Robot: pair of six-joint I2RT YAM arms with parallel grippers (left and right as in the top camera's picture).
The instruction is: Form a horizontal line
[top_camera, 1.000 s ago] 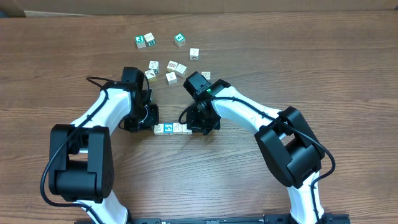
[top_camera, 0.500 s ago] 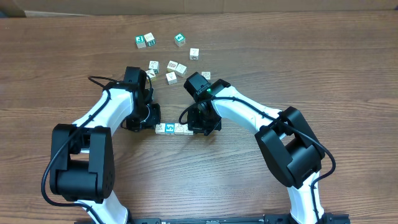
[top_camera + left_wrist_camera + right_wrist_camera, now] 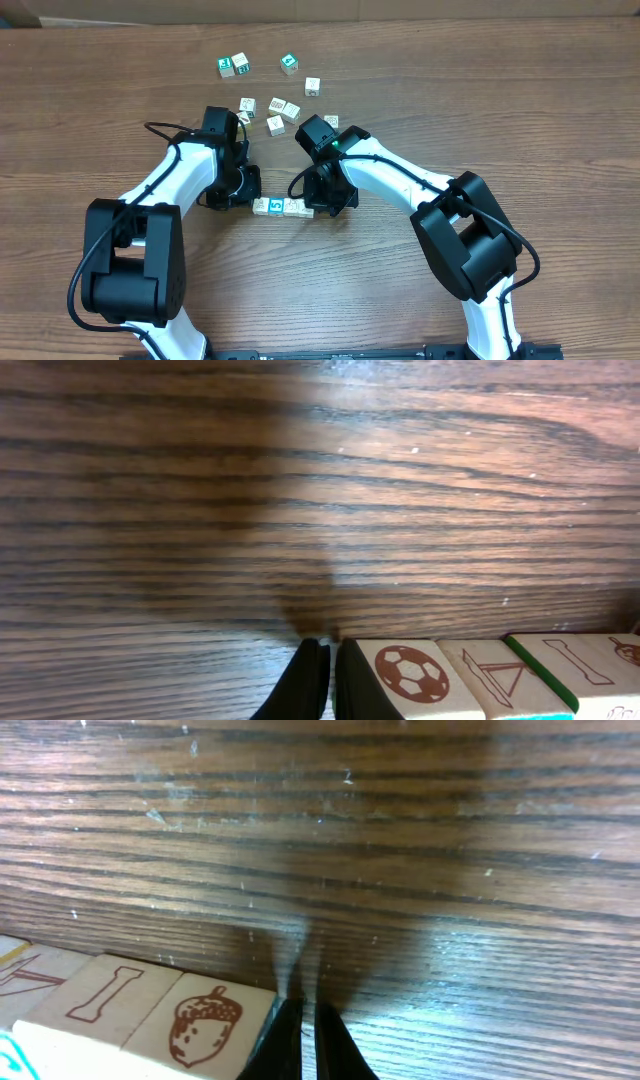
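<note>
Four lined-up cubes (image 3: 287, 206), three green-faced cubes (image 3: 288, 63)

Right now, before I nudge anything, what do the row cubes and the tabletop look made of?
The row cubes look like pale wood with a matte finish: cream faces, brown printed pictures, one green-painted edge. The tabletop shows dark streaked grain, lightly scuffed; it could be laminate or veneer rather than solid wood.

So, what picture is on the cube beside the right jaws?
The cube shows a brown acorn; clearest in right wrist view.
</note>
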